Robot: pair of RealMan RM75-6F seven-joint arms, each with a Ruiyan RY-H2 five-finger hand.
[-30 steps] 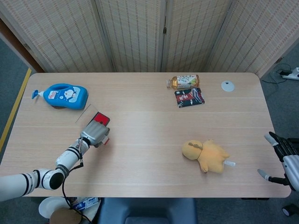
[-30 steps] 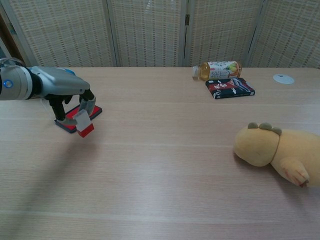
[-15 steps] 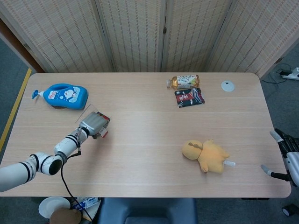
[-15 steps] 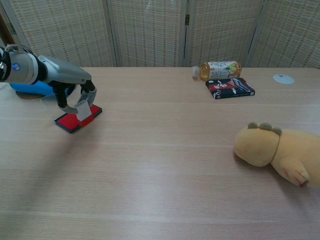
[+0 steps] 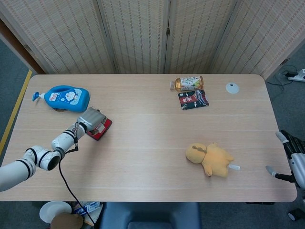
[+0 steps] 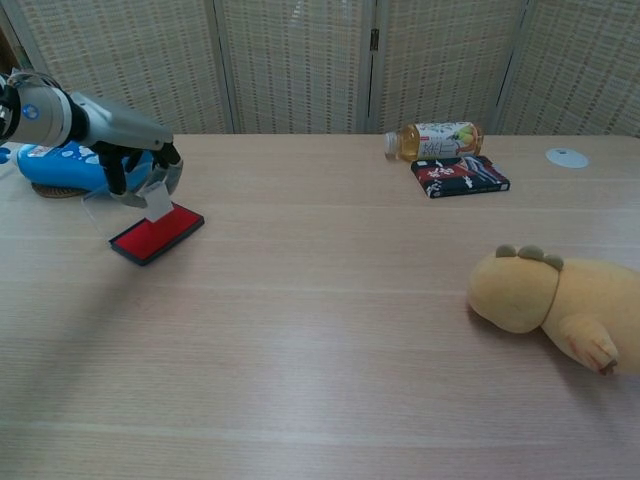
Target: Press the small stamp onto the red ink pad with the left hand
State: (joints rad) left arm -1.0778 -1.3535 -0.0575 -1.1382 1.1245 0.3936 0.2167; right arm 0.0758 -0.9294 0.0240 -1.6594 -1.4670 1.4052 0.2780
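No label or print anywhere is sharp enough to read.

A lab-like test room: a bare wooden table (image 5: 152, 143) backed by folding woven screens (image 5: 143, 33), grey carpet (image 5: 7, 95).

Left arm stretched forward, right hand idle at edge.
Left hand (image 6: 140, 172) fingers curled down, pinching something white; right hand (image 5: 291, 160) at far right, fingers apart, holding nothing.
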